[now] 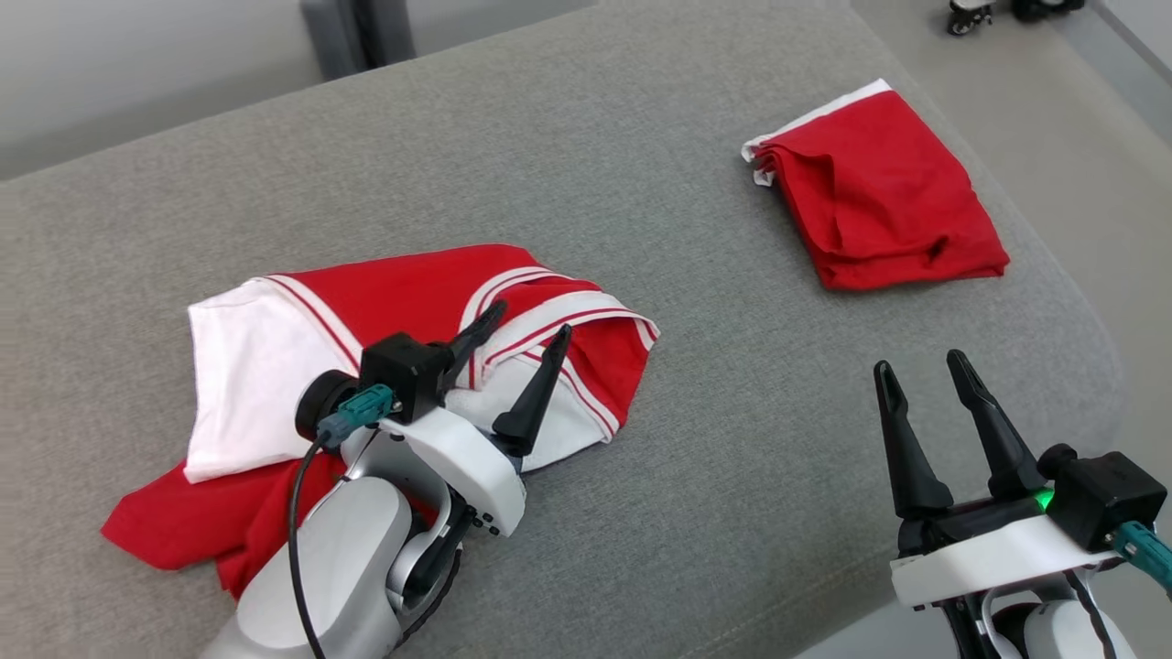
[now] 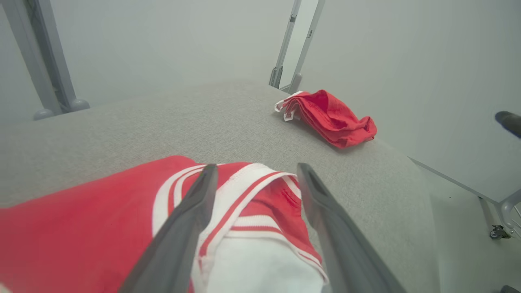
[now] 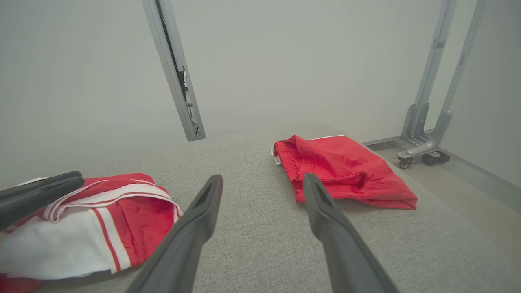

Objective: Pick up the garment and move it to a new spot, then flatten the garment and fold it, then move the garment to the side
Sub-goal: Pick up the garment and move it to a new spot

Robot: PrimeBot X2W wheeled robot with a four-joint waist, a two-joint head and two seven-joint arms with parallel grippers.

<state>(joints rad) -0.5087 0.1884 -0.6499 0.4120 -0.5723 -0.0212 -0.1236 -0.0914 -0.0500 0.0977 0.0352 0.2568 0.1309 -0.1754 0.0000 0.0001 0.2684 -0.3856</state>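
The garment (image 1: pixel 394 284), red and white, lies rumpled near left on the cushion (image 1: pixel 595 137). The left gripper (image 1: pixel 531 320) is over its striped edge, fingers spread, released. The right gripper (image 1: pixel 920 364), also spread and empty, is near right. A red cloth (image 1: pixel 884 197) lies folded far right

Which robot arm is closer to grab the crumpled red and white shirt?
Left. The left pincer, open, hangs right over the crumpled shirt, while the right pincer sits apart over bare grey cushion.
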